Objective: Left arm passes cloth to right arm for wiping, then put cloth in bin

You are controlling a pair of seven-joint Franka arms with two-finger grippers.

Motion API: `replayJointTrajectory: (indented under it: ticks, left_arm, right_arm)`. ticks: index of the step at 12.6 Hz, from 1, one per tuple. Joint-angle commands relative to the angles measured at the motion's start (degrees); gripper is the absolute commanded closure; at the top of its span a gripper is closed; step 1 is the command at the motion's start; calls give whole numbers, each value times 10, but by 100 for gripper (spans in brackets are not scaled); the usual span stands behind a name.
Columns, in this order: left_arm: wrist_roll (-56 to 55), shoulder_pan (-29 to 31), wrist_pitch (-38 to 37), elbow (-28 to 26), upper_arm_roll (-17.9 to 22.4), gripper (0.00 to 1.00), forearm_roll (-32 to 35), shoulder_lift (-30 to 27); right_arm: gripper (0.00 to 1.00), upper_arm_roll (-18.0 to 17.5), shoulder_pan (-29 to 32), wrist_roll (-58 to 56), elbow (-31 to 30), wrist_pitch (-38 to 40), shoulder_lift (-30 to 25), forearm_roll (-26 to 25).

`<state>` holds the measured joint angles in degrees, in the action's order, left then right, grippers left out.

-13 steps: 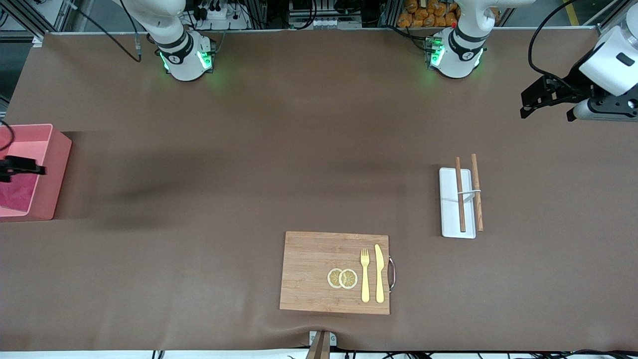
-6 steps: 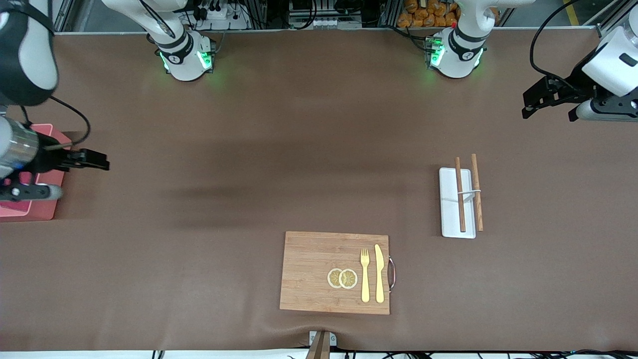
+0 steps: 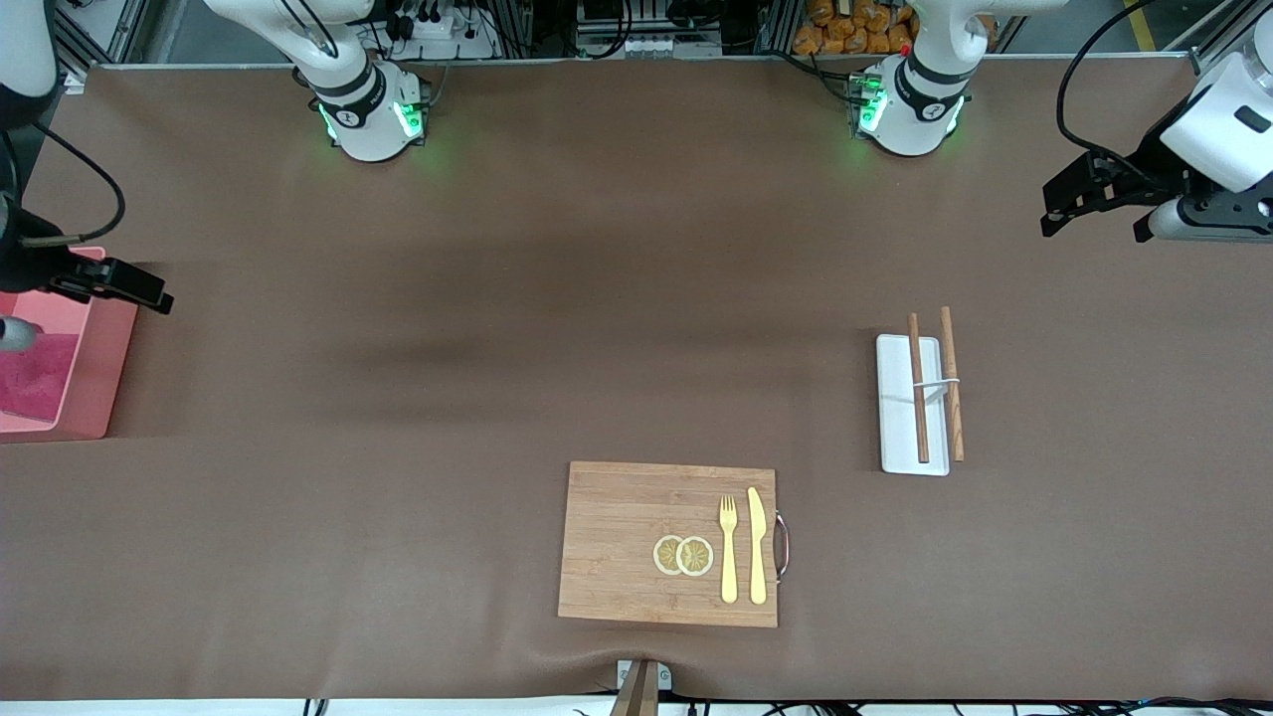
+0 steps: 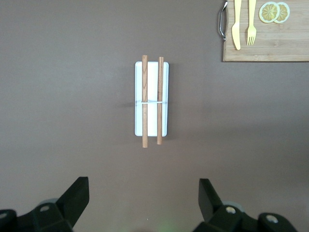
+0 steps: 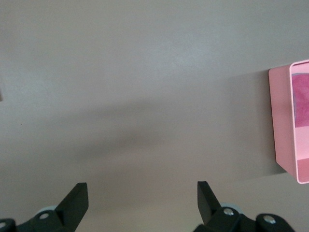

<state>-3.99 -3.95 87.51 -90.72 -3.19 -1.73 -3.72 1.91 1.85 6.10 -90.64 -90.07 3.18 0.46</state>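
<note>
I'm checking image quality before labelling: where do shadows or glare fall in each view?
Front view: soft dark shadow bands cross the table mid-way; green glow surrounds both arm bases. Right wrist view: a diffuse diagonal shadow darkens the table beside the bin, with a pale sheen above it. Left wrist view: even lighting, sharp white tray.

Glossy white arms [image 3: 1228, 119] with black bands, black cables, seemingly green-lit bases [image 3: 373, 119], black jaws.

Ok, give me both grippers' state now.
Left gripper: open, holding nothing, up over the table.
Right gripper: open, holding nothing, beside the bin.
</note>
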Motion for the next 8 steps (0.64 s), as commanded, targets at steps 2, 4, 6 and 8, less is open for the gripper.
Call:
replayJointTrajectory:
  ticks: [2, 4, 6, 8]
  left_arm:
    - [-3, 1, -8, 4, -2, 0, -10, -4]
    - [-2, 2, -9, 4, -2, 0, -10, -4]
    - [-2, 2, -8, 4, -2, 0, -10, -3]
    - [-1, 2, -8, 4, -2, 0, -8, -2]
  right_arm:
    - [0, -5, 16, 14, -51, -22, -39, 6]
    - [0, -6, 14, 15, -102, -64, -69, 6]
    - [0, -7, 13, 35, -97, -63, -66, 6]
    - [0, -7, 14, 32, -77, -53, -62, 6]
